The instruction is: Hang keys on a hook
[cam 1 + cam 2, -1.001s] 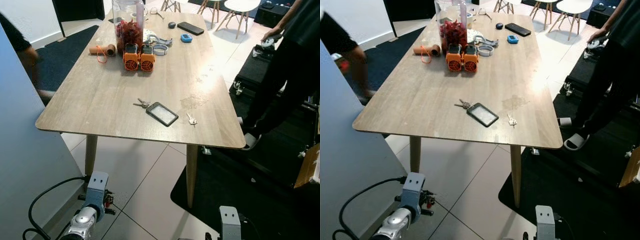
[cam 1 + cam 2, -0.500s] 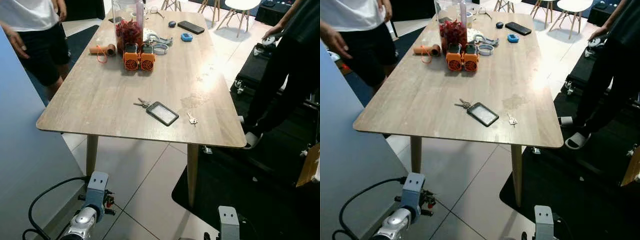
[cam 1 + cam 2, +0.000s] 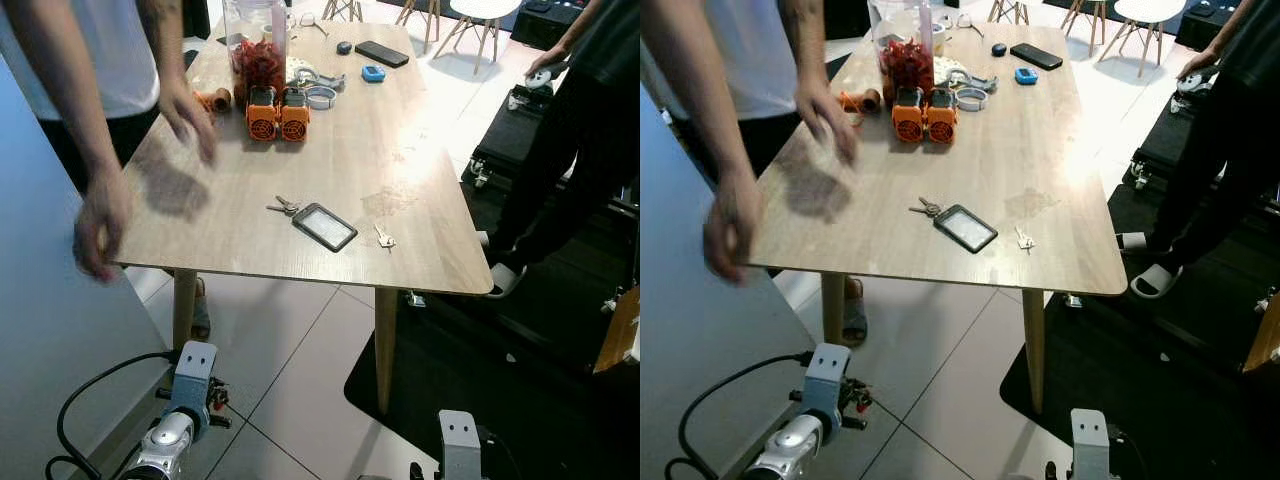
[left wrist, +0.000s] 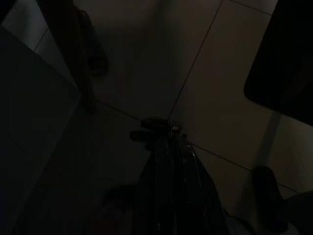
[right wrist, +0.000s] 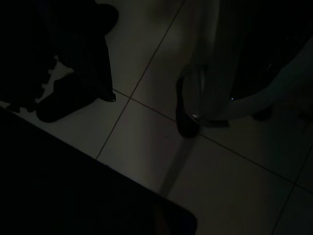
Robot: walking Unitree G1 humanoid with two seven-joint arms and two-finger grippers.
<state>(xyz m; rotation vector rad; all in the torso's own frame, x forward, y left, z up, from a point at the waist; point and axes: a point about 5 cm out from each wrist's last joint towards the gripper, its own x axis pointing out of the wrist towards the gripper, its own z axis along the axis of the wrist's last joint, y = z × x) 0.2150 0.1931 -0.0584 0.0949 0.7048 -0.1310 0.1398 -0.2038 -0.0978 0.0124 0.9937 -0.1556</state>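
Wooden table (image 3: 400,175), small silver keys (image 3: 285,207) beside a dark card holder (image 3: 324,227); gripper finger spacing indiscernible.

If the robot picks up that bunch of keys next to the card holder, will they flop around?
Probably, yes. The bunch of keys looks like several small metal pieces joined loosely, so they would likely dangle and swing. They lie flat on the smooth table beside the card holder, so they may slide when nudged.
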